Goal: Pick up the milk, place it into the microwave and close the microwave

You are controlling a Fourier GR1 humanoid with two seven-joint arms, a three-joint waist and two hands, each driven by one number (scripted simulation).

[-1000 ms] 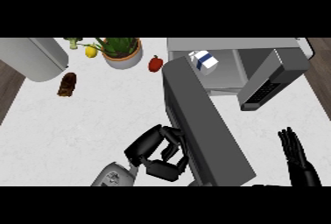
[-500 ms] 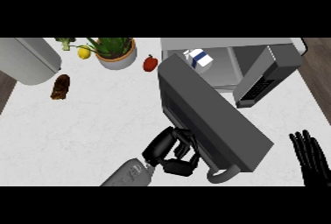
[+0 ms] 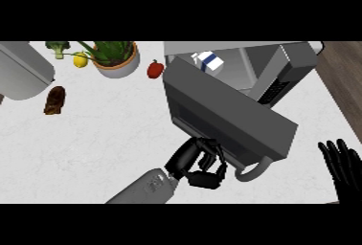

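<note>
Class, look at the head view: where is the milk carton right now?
The milk carton stands inside the microwave, upper centre-right of the head view, behind the half-open door.

At the counter's [image 3: 92, 139] far left we see a potted plant [image 3: 113, 56], lemon [image 3: 81, 60], broccoli [image 3: 58, 48], red pepper [image 3: 155, 70] and perhaps a brown pastry [image 3: 55, 100].

We saw a white and blue milk [image 3: 209, 61] carton, a grey microwave [image 3: 233, 103], a white marbled table [image 3: 92, 139], and a red pepper [image 3: 155, 70].
</note>
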